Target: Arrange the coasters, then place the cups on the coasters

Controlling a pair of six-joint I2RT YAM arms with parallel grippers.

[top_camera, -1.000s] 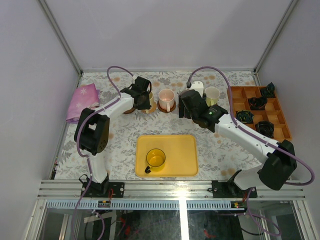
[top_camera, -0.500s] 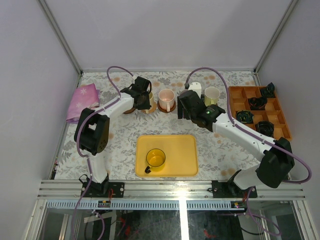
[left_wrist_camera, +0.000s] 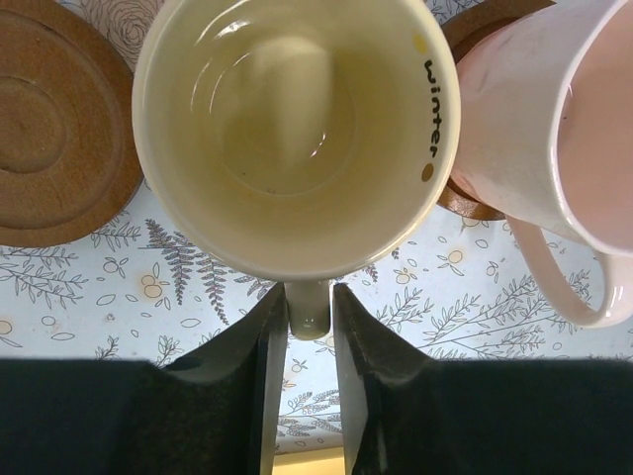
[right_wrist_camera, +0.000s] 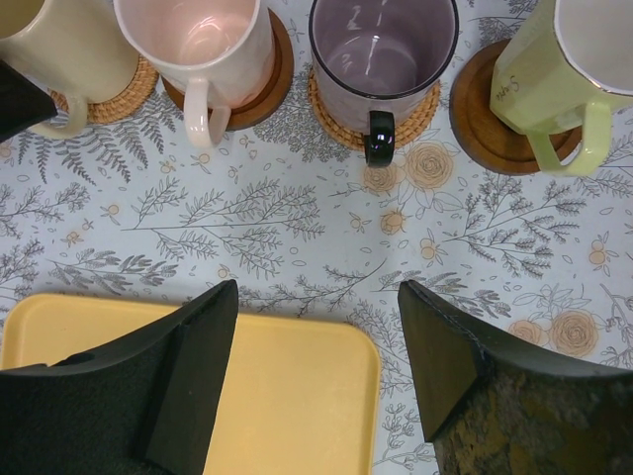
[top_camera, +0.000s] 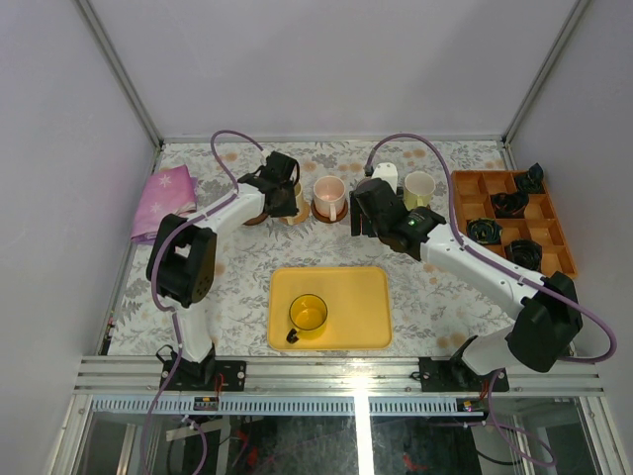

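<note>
The left gripper (left_wrist_camera: 310, 300) is seen narrowed onto the handle of the cream ceramic cup (left_wrist_camera: 297, 129), with one finger laid against each side of it. The cup's bowl lies just ahead of the fingertips. It is upright, empty and glossy inside, and "winter" is printed in black on its rim. Just to the left of that cup a bare dark brown ridged round coaster (left_wrist_camera: 49, 119) is seen. To the right, the pale pink ceramic cup (left_wrist_camera: 534, 119) is set on another dark brown coaster (left_wrist_camera: 463, 201), its handle turned back toward the gripper.

The right gripper (right_wrist_camera: 316, 297) is held wide, with nothing between its fingers, above the far edge of the flat yellow rectangular tray (right_wrist_camera: 287, 396). Straight ahead of its gap the grey-purple cup (right_wrist_camera: 381, 45), black at rim and handle, is seated on a woven tan coaster (right_wrist_camera: 427, 104). Ahead and to the right, the pale green cup (right_wrist_camera: 554, 59) is placed on a dark brown disc (right_wrist_camera: 480, 129). Well behind both grippers, the yellow cup (top_camera: 308, 314) is found on the tray.
</note>
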